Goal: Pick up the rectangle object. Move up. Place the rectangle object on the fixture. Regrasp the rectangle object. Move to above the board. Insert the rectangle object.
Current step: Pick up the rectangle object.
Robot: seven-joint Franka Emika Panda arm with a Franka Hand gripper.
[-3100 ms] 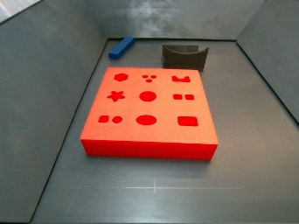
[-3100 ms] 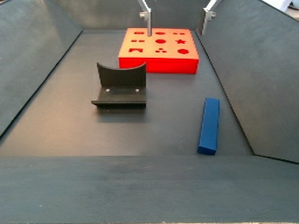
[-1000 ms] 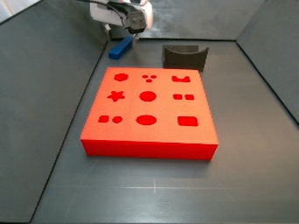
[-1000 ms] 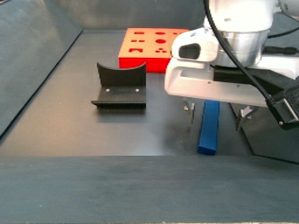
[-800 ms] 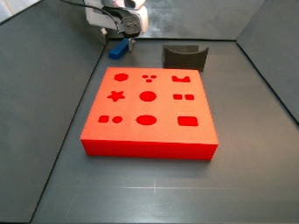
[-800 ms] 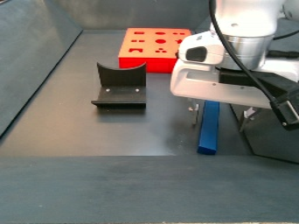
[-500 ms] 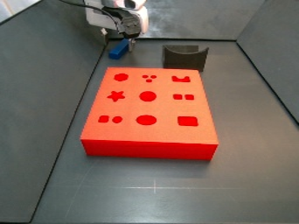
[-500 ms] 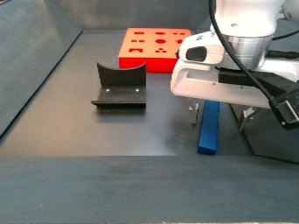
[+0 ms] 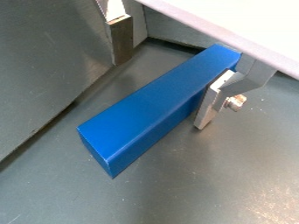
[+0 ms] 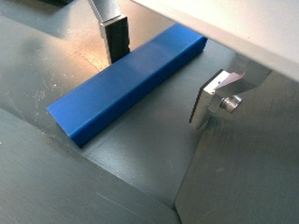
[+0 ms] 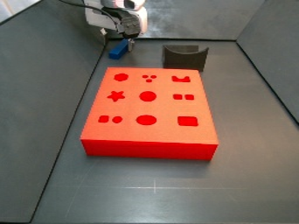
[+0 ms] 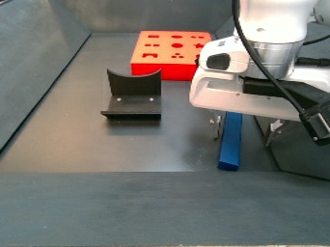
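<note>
The rectangle object, a long blue bar (image 9: 158, 105), lies flat on the dark floor and shows in both wrist views (image 10: 122, 83). My gripper (image 9: 167, 70) is open and straddles the bar, one finger on each side of it, near the floor (image 10: 162, 70). In a side view the gripper (image 12: 241, 130) stands over the bar (image 12: 230, 147) close to the right wall. In a side view the gripper (image 11: 121, 37) is at the far left corner over the bar (image 11: 118, 50). The red board (image 11: 149, 109) and the dark fixture (image 11: 184, 57) stand apart from it.
A slanted grey wall runs close beside the bar (image 12: 303, 145). The fixture (image 12: 131, 94) stands to the left of the bar, the red board (image 12: 175, 53) farther back. Grey walls enclose the floor on all sides.
The arm came in over the bar, which lay alone 3.1 s ago. Over the last second the gripper shifted slightly along the bar and then held still.
</note>
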